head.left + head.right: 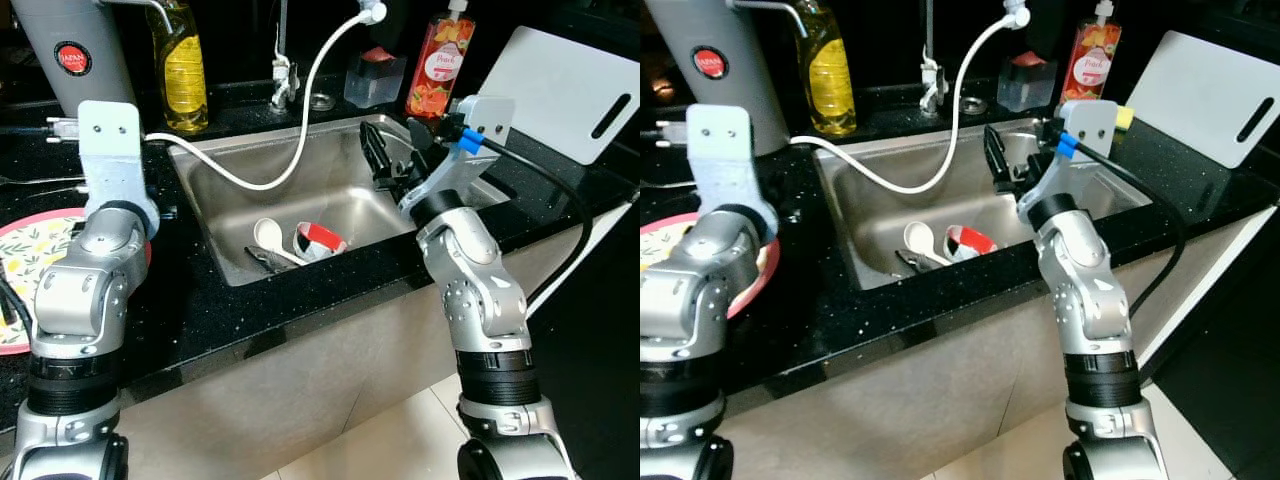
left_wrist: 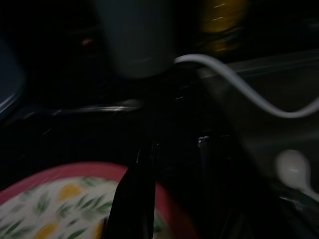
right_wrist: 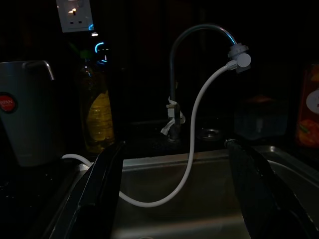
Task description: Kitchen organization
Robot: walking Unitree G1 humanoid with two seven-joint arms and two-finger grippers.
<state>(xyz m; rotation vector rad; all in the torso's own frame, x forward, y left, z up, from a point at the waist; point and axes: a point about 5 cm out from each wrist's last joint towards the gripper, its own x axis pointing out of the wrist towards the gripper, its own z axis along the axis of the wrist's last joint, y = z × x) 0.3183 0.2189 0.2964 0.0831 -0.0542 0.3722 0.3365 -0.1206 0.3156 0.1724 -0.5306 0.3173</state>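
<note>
Item: steel sink (image 1: 225, 225) set in a black counter (image 1: 200, 315). Contents, grouped at the basin's 6 o'clock near the front wall: white spoon (image 1: 268, 236), red-and-white cup (image 1: 320, 240) lying on its side, and dark utensils (image 1: 268, 262) just beside the spoon, touching or overlapping it; exact type cannot be told. A white hose (image 1: 300, 120) runs from the tap (image 3: 199, 35) down across the basin toward its 10 o'clock corner. Behind the sink: yellow oil bottle (image 1: 180, 65) at 11 o'clock, grey jug (image 1: 75, 55) farther left, red soap dispenser (image 1: 440, 68) at 1 o'clock, white cutting board (image 1: 570, 90) at 2 o'clock. Floral plate (image 1: 30, 250) on the counter at 9 o'clock. Right gripper (image 1: 385, 160): above the basin's 3 o'clock side, fingers spread apart, empty, well apart from the cup. Left gripper (image 2: 172, 164): over the counter between plate and sink; fingers apart, holding nothing. Step in hand, by judgement: moving the left gripper toward the floral plate. Handling note: lower the right gripper toward 6 o'clock, keep clear of the hose, close across the cup's rim, not its curved side, and avoid snagging the spoon.
</note>
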